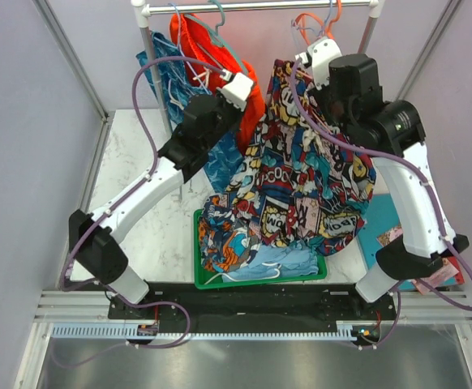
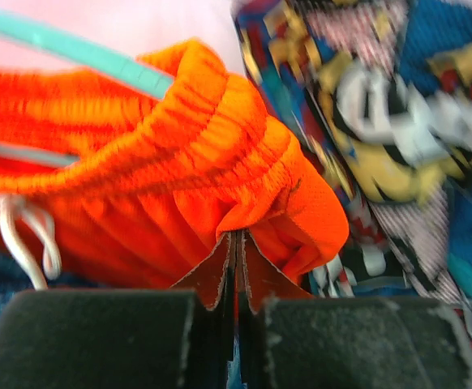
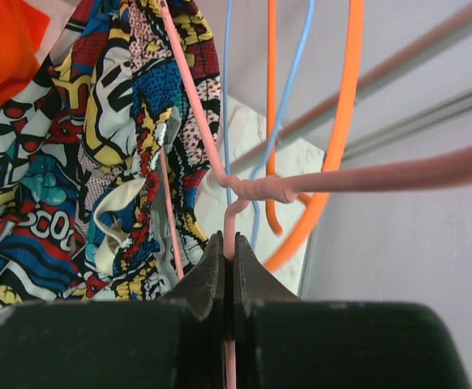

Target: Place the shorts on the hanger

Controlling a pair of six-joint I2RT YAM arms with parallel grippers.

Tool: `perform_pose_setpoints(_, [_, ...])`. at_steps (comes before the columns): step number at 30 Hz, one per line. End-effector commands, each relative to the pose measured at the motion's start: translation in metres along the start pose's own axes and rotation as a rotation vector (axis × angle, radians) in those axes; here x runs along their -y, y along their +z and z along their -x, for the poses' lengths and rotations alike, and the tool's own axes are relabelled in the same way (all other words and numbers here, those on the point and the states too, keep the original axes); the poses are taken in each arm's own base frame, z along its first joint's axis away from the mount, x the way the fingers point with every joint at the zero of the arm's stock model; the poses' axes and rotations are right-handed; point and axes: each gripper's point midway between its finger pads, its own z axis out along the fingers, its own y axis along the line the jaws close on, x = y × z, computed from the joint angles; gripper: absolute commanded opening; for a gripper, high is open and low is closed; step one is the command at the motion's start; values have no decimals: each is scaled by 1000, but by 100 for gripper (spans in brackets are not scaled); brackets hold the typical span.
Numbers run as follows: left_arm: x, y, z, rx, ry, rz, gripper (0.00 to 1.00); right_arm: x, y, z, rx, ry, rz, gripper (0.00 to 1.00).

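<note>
While the bench lies mostly hidden under arms and cloth, the work is up at the far clothes rail. The shorts, comic-print, are the biggest thing in view. They hang from high at the far right, near the rail, and spill down to the near middle, where their lower end hangs over the green tray.

To their left hang the plain orange shorts on a teal hanger.

The pale pink hanger is up at the rail too. One sloping arm of it runs through the top of the comic shorts, so they look caught on that side only.

The right claw is closed on the hanger's thin wire just below the twisted neck and holds it up.

The left claw is also closed. Its tips meet in a fold of the orange shorts, right beside the comic print. It appears to pinch that orange fold, though its wrist view is blurred and I cannot be sure.

My judgement is that the hanging step is partly done, with the shorts draped but not settled.

The next move calls for the left claw to let go of the orange cloth. It should then take the comic waistband just to the right and draw it over the hanger's free arm, while the right claw keeps the hanger level.
</note>
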Motion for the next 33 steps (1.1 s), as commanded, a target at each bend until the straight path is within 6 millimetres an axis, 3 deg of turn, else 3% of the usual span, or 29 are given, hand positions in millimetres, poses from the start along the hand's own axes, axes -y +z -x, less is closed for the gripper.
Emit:
perform_pose_setpoints(1, [-21,-46,23,66,-21,24,2,26,8,67,234,82,-114,0])
perform_pose_setpoints(3, [-26,-55,13,52,-23,24,2,30,18,75,258,62,-131,0])
perform_pose_setpoints(5, [-31,-69,17,61,-29,31,2,38,35,84,286,73,-149,0])
perform_pose_setpoints(8, [-23,-86,14,57,-36,-21,2,49,48,103,354,98,-145,0])
perform_pose_setpoints(12, [-5,-105,14,65,-58,-116,2,45,61,122,435,109,-113,0])
perform_pose_setpoints(19, [2,-126,18,50,-109,-159,5,33,85,151,550,147,-57,0])
perform_pose_setpoints(23, [7,-144,21,48,-138,-185,23,25,95,161,588,164,-33,0])
perform_pose_setpoints(25, [9,-156,26,60,-142,-203,45,21,106,162,588,165,-26,0])
perform_pose_setpoints(28, [11,-169,31,63,-155,-219,65,13,119,160,579,166,-15,0])
perform_pose_setpoints(30, [12,-174,32,60,-167,-225,73,8,127,158,572,170,-7,0])
perform_pose_setpoints(33, [14,-182,32,56,-177,-236,75,4,136,157,568,174,-5,0])
